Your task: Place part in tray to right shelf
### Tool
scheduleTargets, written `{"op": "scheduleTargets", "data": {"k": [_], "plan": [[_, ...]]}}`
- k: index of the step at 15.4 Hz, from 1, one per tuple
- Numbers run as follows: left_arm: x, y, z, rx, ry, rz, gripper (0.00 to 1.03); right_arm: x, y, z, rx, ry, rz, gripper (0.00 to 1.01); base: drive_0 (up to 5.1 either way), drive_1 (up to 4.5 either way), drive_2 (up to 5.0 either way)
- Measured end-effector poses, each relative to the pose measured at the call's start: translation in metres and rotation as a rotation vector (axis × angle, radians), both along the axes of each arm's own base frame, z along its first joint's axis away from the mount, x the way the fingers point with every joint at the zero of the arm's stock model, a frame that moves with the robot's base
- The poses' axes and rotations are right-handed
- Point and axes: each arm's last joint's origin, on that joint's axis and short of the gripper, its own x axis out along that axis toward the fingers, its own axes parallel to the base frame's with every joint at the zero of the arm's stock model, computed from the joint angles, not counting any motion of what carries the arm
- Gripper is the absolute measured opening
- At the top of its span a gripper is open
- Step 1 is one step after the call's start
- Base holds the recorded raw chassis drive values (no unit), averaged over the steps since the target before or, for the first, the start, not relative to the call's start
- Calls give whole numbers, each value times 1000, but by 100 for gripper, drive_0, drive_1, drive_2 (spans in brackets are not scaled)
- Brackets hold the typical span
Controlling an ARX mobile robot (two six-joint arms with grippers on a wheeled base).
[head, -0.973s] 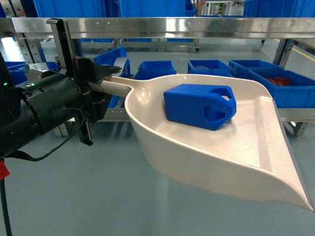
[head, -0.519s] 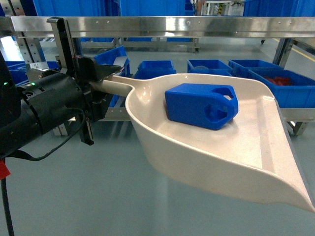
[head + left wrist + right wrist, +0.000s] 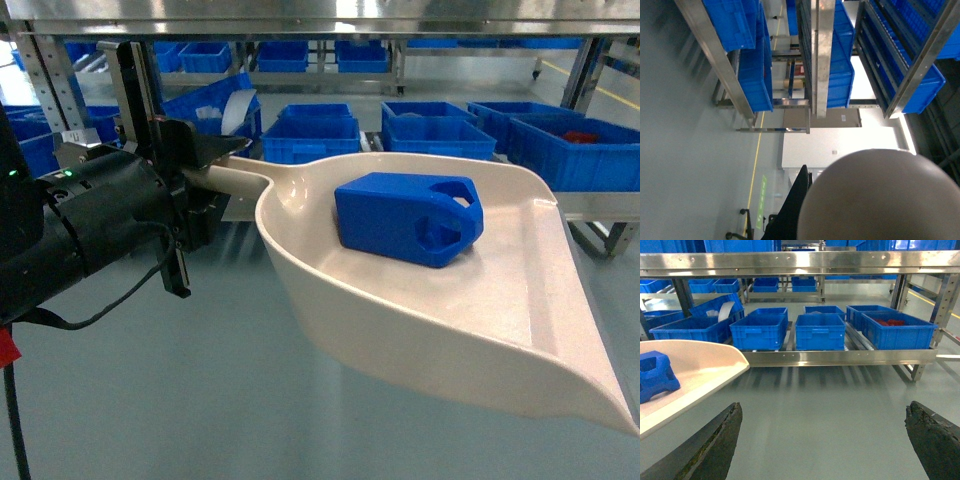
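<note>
In the head view the cream tray (image 3: 420,300) hangs level in the air, and my left gripper (image 3: 205,165) is shut on its long handle at the left. The bright-blue part (image 3: 405,217) lies in the tray's bowl near the back wall. The left wrist view has the tray's rounded beige handle end (image 3: 875,200) at its lower right, with one black finger (image 3: 796,205) beside it. My right gripper (image 3: 822,440) is open over bare floor with nothing between its fingers. The tray's lip (image 3: 695,375) and the part (image 3: 655,375) lie to its left. The stainless shelf (image 3: 840,357) stands ahead.
Large blue crates (image 3: 310,135) sit in a row on the shelf's low level, one with red items (image 3: 895,322). A steel top rail (image 3: 330,10) crosses overhead. Grey floor (image 3: 830,400) lies between me and the rack. More racks with blue crates (image 3: 755,55) are seen from the left wrist.
In the head view the shelf's top rail has risen to the frame's upper edge and more of the crates show. The tray, part and left gripper hold the same place.
</note>
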Motion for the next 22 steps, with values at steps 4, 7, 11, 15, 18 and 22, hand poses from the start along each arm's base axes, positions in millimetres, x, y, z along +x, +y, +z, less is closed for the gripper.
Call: {"op": "scheduleTargets", "data": {"k": [4,7,11,15,18,22], "plan": [[0,0,0,0,-1,0,13,0,0,0,0,1,0,98,0,0,0],[0,0,0,0,-1,0,13,0,0,0,0,0,1,98,0,0,0],[0,0,0,1,1,0,13,0,0,0,0,1,1,98,0,0,0],[0,0,-1,3,6,0,13,0,0,0,0,3,0,98,0,0,0],[0,0,-1,1,3,1,13,0,0,0,0,2,0,98,0,0,0],[0,1,0,0,1,2,13,0,0,0,0,-4,1,98,0,0,0]]}}
